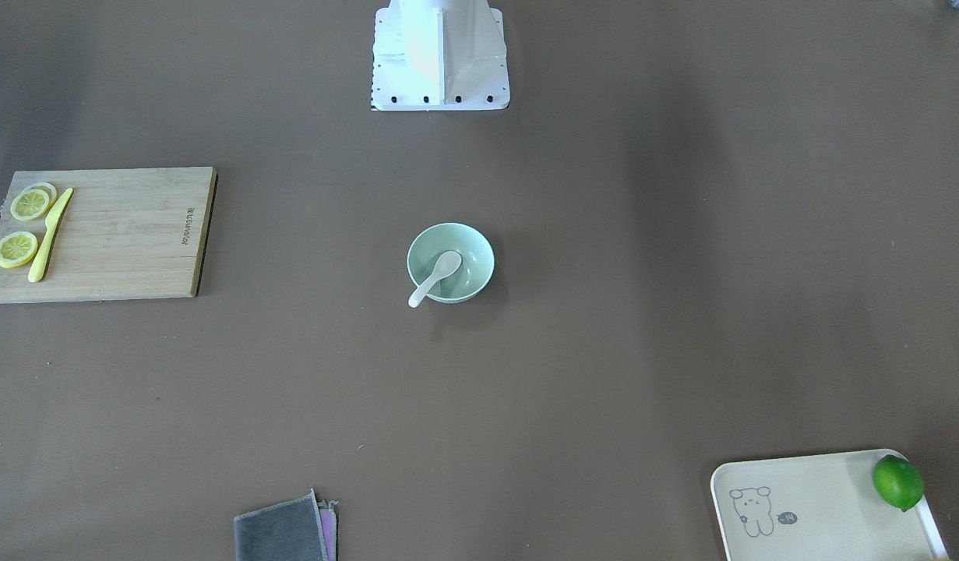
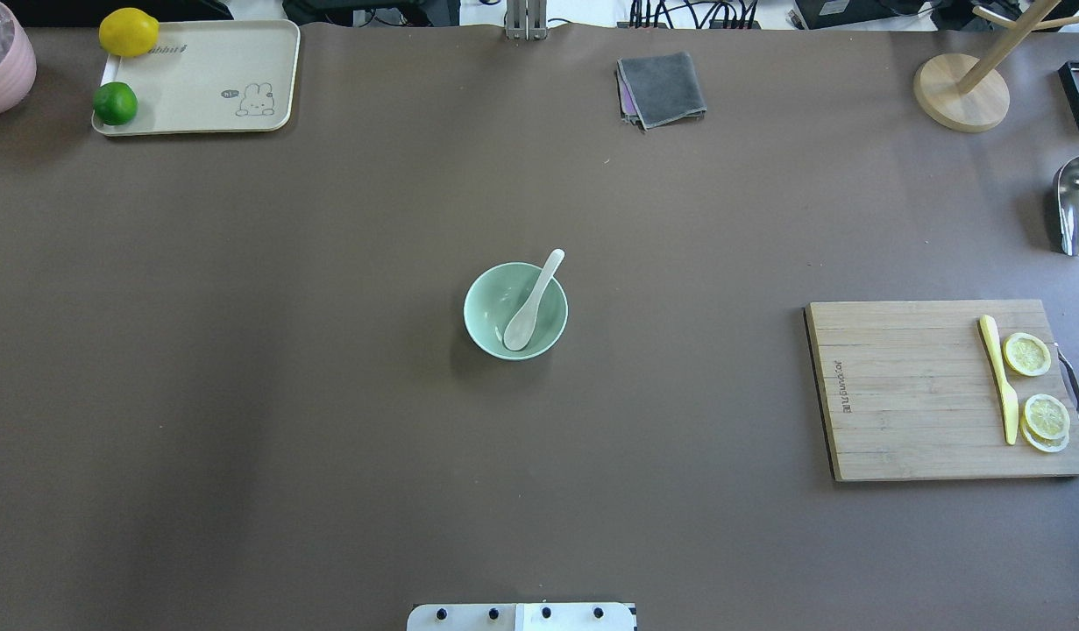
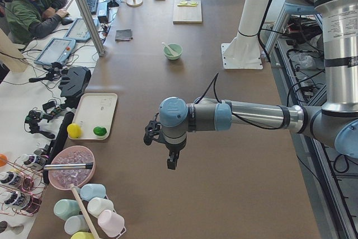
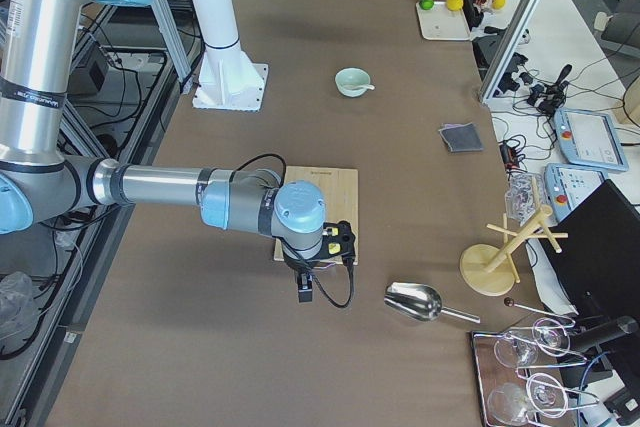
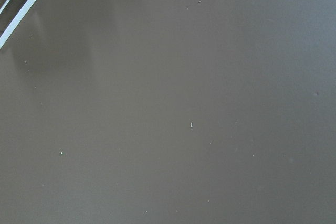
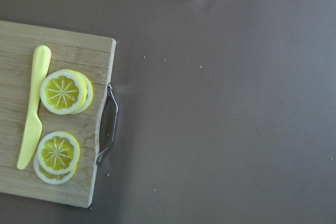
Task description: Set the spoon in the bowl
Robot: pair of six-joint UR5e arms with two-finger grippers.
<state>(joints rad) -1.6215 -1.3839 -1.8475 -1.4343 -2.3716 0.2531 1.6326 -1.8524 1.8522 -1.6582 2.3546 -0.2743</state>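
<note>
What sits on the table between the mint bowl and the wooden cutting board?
Nothing. In the overhead view the stretch from the bowl, with the spoon in it, to the cutting board is bare brown table.

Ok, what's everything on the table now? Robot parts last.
bowl: one, mint green, table centre
spoon: one, white, scoop in bowl, handle over rim
cutting board: one, wooden, robot's right
knife: one, yellow, on board
lemon slices: at least three, yellow, on board
tray: one, cream, far left
lemon: one, yellow, on tray
lime: one, green, on tray
cloth: one, grey, far edge
stand: one, wooden, far right
scoop: one, metal, right edge
pink bowl: one, far left corner
left gripper: black, over bare table
right gripper: black, beside board
</note>
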